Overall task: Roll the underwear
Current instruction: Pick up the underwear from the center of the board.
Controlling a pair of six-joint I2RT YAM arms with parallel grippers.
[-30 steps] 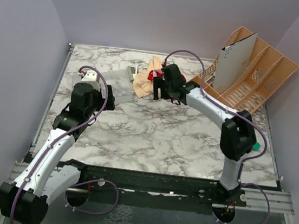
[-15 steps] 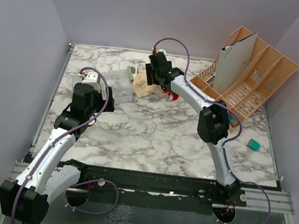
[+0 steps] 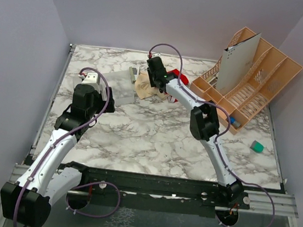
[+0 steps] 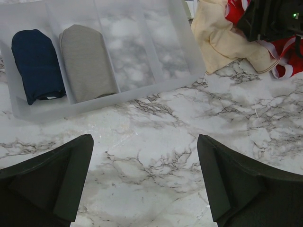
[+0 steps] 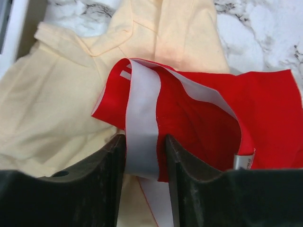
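The red underwear [image 5: 203, 123] with a white-grey waistband lies partly on the peach-beige underwear [image 5: 61, 109]. My right gripper [image 5: 144, 156] is closing on the red underwear's waistband, which still lies on the beige cloth. In the top view the right gripper [image 3: 156, 75] is at the far middle of the table, with red cloth [image 3: 174, 75] beside it and the beige underwear [image 3: 144, 85] below it. In the left wrist view the red underwear [image 4: 284, 52] and the beige underwear [image 4: 220, 38] are at the upper right. My left gripper [image 4: 144, 179] is open and empty above bare marble.
A clear divided tray [image 4: 156, 61] holds a rolled navy bundle [image 4: 35, 64] and a rolled grey bundle [image 4: 85, 61]. A tilted wooden organiser [image 3: 255, 76] stands at the far right. A small teal object [image 3: 256, 146] lies at the right edge.
My right arm has swung left and farther back, coming down to the red underwear on the beige pile. The left arm has hardly moved.
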